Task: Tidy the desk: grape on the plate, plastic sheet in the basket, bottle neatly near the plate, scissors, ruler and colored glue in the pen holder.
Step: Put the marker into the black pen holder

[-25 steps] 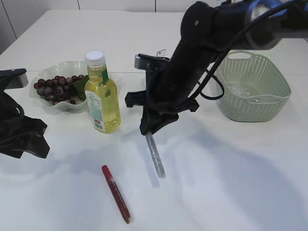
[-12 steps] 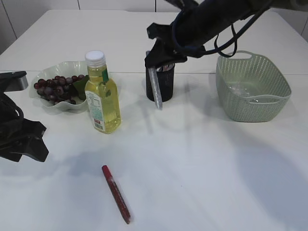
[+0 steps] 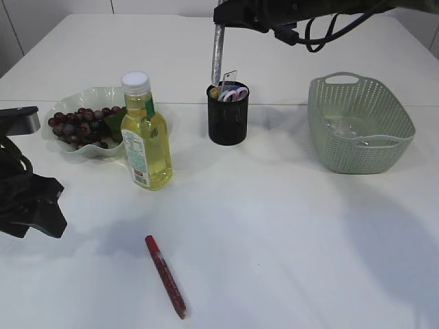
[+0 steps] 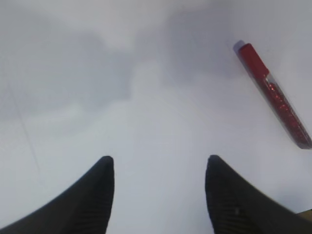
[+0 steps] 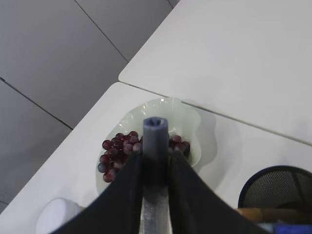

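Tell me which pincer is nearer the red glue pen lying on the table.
Left. The left pincer hovers open just above the table with the red glue pen lying close ahead of it; the right pincer is far off, holding a silver glue stick above the pen holder.

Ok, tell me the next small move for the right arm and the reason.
Probably lower it straight down. The right gripper holds the silver glue stick upright, its lower tip just above the pen holder, where the scissors already sit. Release once it is inside; the red glue pen is left on the table.
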### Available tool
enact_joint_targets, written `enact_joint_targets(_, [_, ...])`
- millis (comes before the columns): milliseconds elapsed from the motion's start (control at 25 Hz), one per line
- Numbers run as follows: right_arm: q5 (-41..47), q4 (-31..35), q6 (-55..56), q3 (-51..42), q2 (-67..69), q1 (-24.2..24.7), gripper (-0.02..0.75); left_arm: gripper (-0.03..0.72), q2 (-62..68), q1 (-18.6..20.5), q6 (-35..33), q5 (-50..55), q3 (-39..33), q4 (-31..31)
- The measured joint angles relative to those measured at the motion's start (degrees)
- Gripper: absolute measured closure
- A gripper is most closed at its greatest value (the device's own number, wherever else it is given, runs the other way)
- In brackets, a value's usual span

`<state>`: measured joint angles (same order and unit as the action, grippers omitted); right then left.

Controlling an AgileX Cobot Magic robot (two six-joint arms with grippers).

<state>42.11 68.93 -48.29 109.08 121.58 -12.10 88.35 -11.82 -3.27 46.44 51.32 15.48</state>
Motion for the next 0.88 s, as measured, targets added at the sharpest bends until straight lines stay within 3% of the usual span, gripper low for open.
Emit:
enact_joint_targets(480, [-9.5,7.7,-13.9,12.4,9.8,0.0,0.602,0.253,0.0,0.0,0.0,0.8,0.0,0.2])
enact_joint_targets(880, [-11.7,10.2,-25.1,13.1,14.5,0.0,0.601,0.253,0.0,0.0,0.0,0.8,0.0,0.5])
